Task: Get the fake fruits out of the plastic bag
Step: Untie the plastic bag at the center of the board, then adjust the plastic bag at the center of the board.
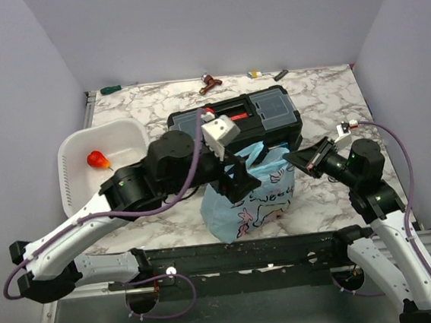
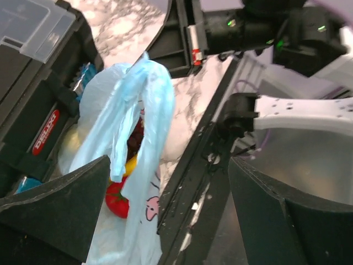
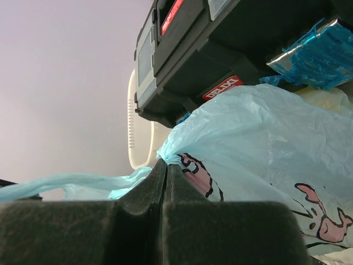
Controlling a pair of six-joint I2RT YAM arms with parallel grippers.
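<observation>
Plastic bag [image 1: 253,200] sits mid-counter [image 1: 149,107]. The fake fruits [image 2: 117,201] are inside it, red, yellow and dark grapes showing at the mouth. Right claw [image 3: 166,174] is closed, pinching bag film at the bag's 2 o'clock. Left claw [image 2: 168,221] gapes wide over the mouth, holding nothing.

Risk: loose handle [image 2: 149,94] drapes across the opening, so the left claw could snag film, not fruit.

Toolbox [image 1: 234,118] is tight at 12, counter edge at 6. Open room at 9, toward basket [image 1: 77,156].

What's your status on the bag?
Left claw open over the plastic bag. Right claw shut on its edge. Fake fruits inside it. Toolbox close behind.
</observation>
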